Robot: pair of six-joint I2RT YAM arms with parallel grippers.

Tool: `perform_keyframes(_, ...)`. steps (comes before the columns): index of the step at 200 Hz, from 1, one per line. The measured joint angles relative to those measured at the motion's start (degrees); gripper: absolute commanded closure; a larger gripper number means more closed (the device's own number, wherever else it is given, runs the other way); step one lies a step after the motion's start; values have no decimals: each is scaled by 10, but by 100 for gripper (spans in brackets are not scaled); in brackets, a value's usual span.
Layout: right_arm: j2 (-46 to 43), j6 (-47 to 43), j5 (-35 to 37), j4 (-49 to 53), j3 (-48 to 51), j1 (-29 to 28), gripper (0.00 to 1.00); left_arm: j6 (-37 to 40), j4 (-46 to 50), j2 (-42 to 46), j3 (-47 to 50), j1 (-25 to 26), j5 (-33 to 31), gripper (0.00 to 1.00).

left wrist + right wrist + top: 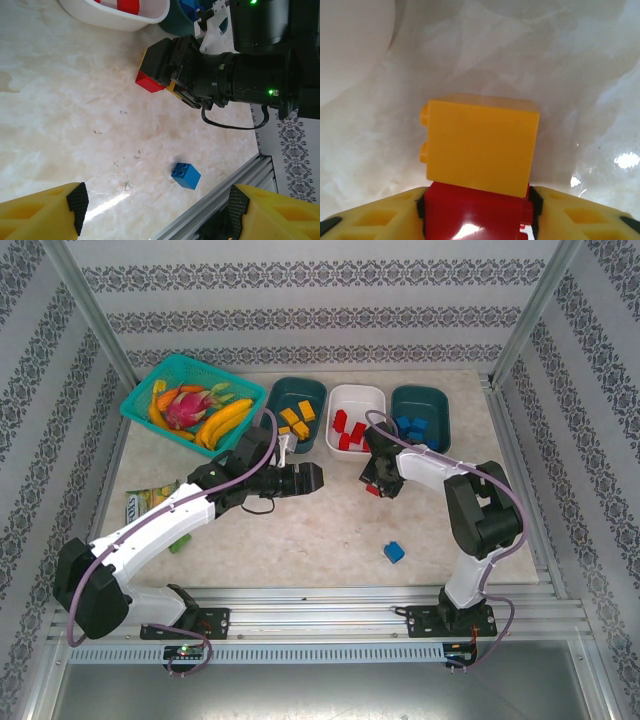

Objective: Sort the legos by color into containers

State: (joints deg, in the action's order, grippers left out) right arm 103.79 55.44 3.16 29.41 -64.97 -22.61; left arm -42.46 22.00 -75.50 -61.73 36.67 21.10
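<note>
Two bricks need your care at the right gripper (pixel 376 485), not one. Its fingers are closing on a red brick (pixel 470 212), low over the table (pixel 300 540) and just in front of the white tub (pixel 356 390), where the other red ones lie. A yellow-orange brick (pixel 481 142) sits directly against the red one, on the side away from the fingers. I judge that the two are clipped together, but the pictures do not prove it.

So do not release over the white tub at once, because the yellow-orange piece would probably fall in with the red. The left gripper (pixel 157 202) is wide open and holds nothing, and it hangs near, facing the right one. You could bring it to take the yellow-orange brick by its free sides and pull it off straight. Then carry it to the dark teal tub on the left (pixel 300 392), which has that colour. Keep the right grip firm during the pull. After that, lift the red brick over the white rim before opening.

One blue brick (pixel 393 552) lies alone on the table, well apart from the tub with the blue ones (pixel 420 398).
</note>
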Motion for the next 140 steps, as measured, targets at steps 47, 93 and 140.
perform_keyframes(47,-2,2,0,0,-2,0,61,0,0,-2,0,0,-2,24)
perform_keyframes(93,-70,-5,6,51,-2,-28,61,-10,-2,-3,-14,0,-2,23)
perform_keyframes(140,-136,-56,18,77,-84,-45,61,-44,-37,-56,-89,-14,9,23)
